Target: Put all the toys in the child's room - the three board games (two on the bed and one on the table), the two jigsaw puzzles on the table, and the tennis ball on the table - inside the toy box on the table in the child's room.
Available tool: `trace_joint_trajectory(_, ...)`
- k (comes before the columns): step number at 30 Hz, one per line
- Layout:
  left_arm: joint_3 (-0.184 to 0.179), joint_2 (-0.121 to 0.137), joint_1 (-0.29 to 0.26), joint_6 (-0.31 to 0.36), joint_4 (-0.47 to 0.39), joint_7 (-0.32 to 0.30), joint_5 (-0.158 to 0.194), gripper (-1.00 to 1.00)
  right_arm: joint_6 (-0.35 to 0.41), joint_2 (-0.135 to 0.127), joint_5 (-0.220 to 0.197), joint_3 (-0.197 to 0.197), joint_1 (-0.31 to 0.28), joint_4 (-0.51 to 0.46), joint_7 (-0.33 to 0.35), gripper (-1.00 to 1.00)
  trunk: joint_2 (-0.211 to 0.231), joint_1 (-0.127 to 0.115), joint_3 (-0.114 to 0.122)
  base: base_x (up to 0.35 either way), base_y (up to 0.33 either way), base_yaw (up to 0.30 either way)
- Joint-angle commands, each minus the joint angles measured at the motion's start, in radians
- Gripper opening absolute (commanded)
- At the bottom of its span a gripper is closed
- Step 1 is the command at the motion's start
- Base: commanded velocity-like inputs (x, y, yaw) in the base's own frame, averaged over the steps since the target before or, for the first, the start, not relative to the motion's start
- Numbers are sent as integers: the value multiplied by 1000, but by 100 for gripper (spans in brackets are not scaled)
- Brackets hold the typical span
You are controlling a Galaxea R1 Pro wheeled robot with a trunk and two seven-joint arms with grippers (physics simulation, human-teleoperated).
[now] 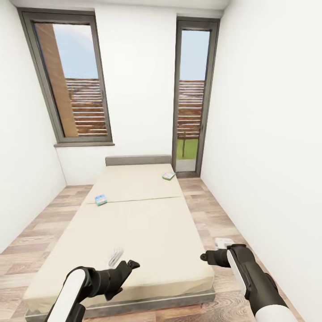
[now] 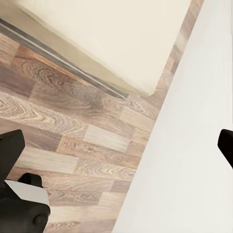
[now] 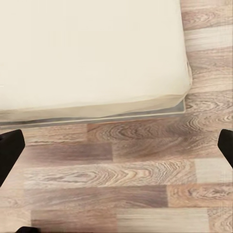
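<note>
Standing at the foot of the bed (image 1: 147, 223), the robot faces up its length toward the headboard (image 1: 138, 159), and both board games lie well ahead of the arms, on the far half of the beige mattress. The blue game box (image 1: 101, 199) sits near the bed's left edge, roughly level with the seam across the mattress; the green-edged game box (image 1: 168, 175) lies farther off, close to the headboard and toward the right edge. The left gripper (image 1: 126, 267) hangs over the floor short of the bed's foot, while the right gripper (image 1: 206, 257) hovers in front of the bed's foot above the wood floor (image 1: 223, 223). In each wrist view the two dark fingertips sit at opposite edges of the picture with bare floor and bed corner between them, so both grippers read as spread wide and empty. The blue box is the nearer of the two and lies almost straight ahead of the left gripper along the bed's long axis, so that arm looks the better placed for it; the green-edged one falls more to the right arm's side. Neither looks reachable from this stand, so I judge the base must travel up alongside the bed first
</note>
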Motion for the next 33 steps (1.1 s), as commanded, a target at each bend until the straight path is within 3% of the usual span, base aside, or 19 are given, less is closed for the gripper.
trace_joint_trajectory(1, 0, 0, -1, 1, -1, 10, 9, 100, 4, 0, 1, -1, -1, -1, 4, 100, 6, -4, 2, 0, 0, 0)
trace_joint_trajectory(6, 9, 2, -14, 1, -4, -10, 9, 100, 5, -1, 1, 2, -1, -2, 49, 100, 41, -23, 17, 0, 0, 0)
trace_joint_trajectory(11, 39, 4, -34, 1, -2, -29, 10, 100, 6, -2, 2, 10, -1, -5, 101, 100, 76, -42, 33, 0, 0, 0)
trace_joint_trajectory(33, 112, 4, -47, -5, 4, -45, 13, 100, 8, -6, 5, 16, -1, -7, 140, 100, 230, -126, 102, 0, 0, 0)
